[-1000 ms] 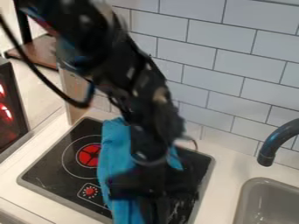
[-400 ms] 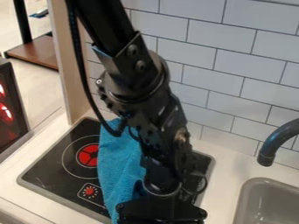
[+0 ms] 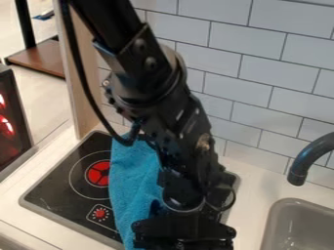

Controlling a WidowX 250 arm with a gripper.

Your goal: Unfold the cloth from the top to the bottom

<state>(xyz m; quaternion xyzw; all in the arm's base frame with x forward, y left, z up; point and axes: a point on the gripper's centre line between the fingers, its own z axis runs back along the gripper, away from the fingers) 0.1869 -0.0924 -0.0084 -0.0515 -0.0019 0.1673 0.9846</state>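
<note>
Because the black robot arm (image 3: 153, 78) slants down from the upper left across the middle, we see mainly the left side of the blue terry-like cloth (image 3: 132, 183). It lies lengthwise over a black cooktop (image 3: 55, 195), running from near the back edge to the bottom of the view, just beside the red burner marking (image 3: 98, 174). The gripper (image 3: 184, 235) is low at the bottom edge, over the front of the cooktop and beside the cloth's near end. We cannot tell whether it is spread, closed up or clamped on fabric. To the right, a grey sink (image 3: 297, 232) and dark faucet (image 3: 312, 154) stand apart from the cloth, set along the white surface (image 3: 258, 188).

We judge the cloth to be light, limp and hard to break. Its fuzzy face should give good grip, but it will droop rather than push flat, and the smooth cooktop may let the whole piece slide. The fold itself is hidden from us, perhaps behind the arm. The best hold would be a small pinch on the upper layer alone, at a loose edge or corner, then a low, slow draw towards the front. Pinching both layers would likely drag the cloth along, folded.
</note>
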